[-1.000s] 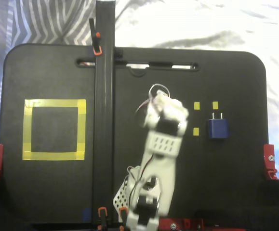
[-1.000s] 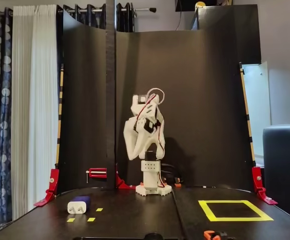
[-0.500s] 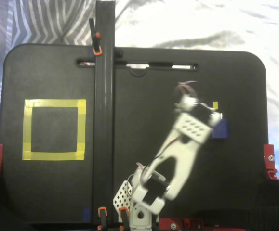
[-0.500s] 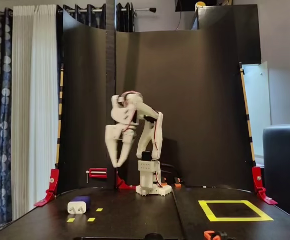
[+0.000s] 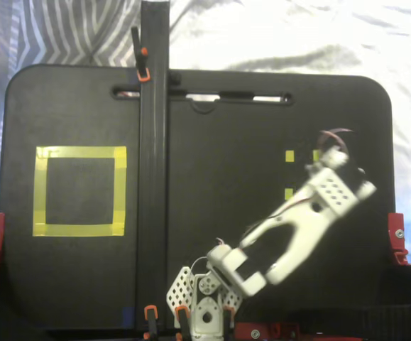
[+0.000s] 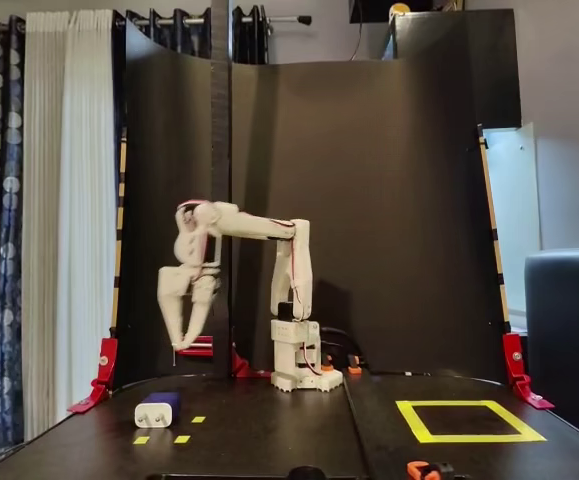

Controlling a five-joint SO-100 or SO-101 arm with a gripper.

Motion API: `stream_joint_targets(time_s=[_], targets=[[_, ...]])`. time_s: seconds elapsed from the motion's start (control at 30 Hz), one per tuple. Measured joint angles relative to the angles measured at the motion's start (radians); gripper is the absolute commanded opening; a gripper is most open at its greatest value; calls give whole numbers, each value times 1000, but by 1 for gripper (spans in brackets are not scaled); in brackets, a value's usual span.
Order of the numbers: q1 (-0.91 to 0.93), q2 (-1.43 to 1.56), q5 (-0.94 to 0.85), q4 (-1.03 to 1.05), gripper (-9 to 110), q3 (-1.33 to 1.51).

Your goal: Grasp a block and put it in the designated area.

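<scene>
In the fixed view from the front, the block lies on the black table near its left front, white end facing the camera, with small yellow tape marks just beside it. The claw hangs in the air above the block, pointing down, well clear of it and holding nothing. Its fingertips come together to a point, so it looks closed or nearly so, though I cannot tell for certain.

The fixed view from above does not show the block: the white arm stretches out to the right over that spot and covers it, leaving only some of the tape marks visible. The claw itself is hidden under the wrist there. That view does show the yellow square in full on the far left, beyond a black upright post. From the front the yellow square sits at right, well apart from the block.
</scene>
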Motion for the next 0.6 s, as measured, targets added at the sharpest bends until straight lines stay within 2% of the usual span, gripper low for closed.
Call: stream_joint_targets(time_s=[0.4,0.6], targets=[[58,-146,-8,-146,0,-6],[58,-158,-8,-160,22,-11]])
